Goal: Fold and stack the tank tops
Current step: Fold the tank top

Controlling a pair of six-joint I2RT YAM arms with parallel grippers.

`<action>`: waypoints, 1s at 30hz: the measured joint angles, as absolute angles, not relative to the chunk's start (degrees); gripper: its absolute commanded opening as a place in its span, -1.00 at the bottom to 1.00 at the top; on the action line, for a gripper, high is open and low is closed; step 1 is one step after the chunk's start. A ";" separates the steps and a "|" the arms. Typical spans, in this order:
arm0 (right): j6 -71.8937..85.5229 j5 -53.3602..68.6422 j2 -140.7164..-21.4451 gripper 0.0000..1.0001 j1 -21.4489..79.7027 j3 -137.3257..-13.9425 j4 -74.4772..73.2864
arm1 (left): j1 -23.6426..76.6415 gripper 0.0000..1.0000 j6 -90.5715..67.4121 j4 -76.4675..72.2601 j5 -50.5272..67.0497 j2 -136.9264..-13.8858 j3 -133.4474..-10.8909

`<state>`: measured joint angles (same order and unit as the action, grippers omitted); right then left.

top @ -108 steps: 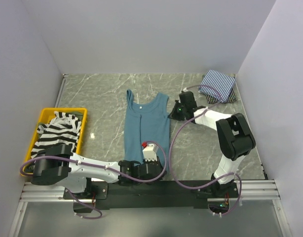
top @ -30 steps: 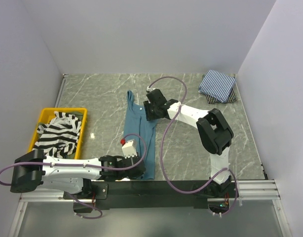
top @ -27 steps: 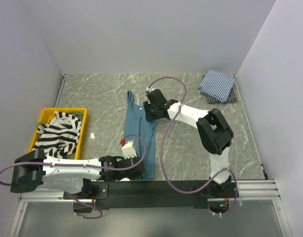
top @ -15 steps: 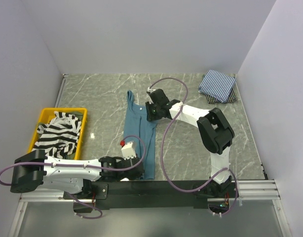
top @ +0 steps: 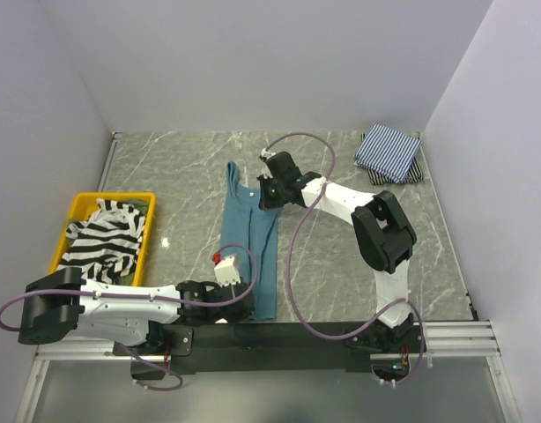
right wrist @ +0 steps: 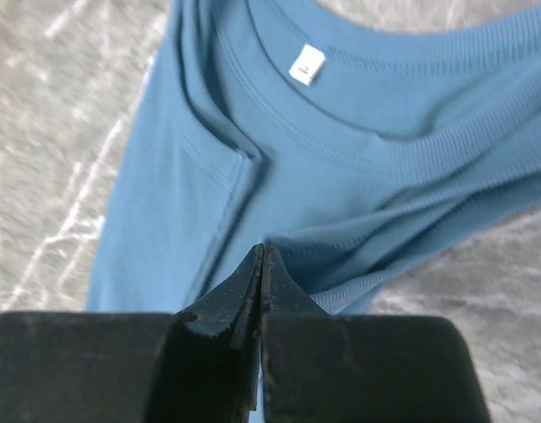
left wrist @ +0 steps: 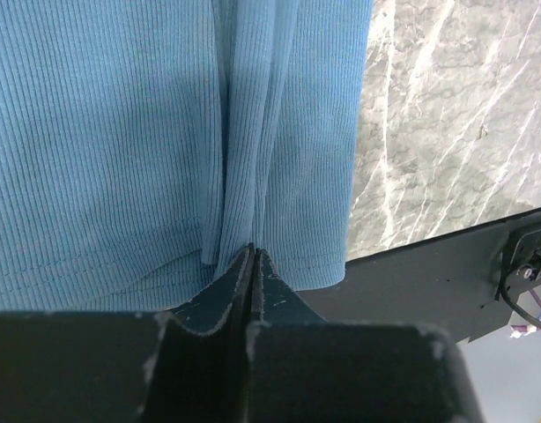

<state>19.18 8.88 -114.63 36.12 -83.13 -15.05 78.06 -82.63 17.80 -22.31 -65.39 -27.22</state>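
Fabric of the teal-blue ribbed tank top (top: 247, 236) is looking limp and light; left pincer (left wrist: 252, 257) is clamping its near hem, right pincer (right wrist: 261, 257) its far shoulder edge.

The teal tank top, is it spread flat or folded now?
Folded lengthwise: the teal tank top lies as a narrow strip, one side laid over the other.
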 measured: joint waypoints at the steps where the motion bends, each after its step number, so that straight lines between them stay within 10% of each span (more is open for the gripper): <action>1: 19.46 9.06 -114.87 -1.00 36.12 -83.72 -15.09 | 78.04 -0.92 -82.70 17.85 -22.31 -65.34 -27.22; 30: 26.17 7.68 -122.58 -1.00 37.80 -84.73 -6.55 | 78.02 -0.97 -83.48 18.26 -22.33 -63.18 -26.57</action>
<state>26.17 7.68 -122.58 37.80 -84.73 -6.55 78.02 -83.48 18.26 -22.33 -63.18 -26.57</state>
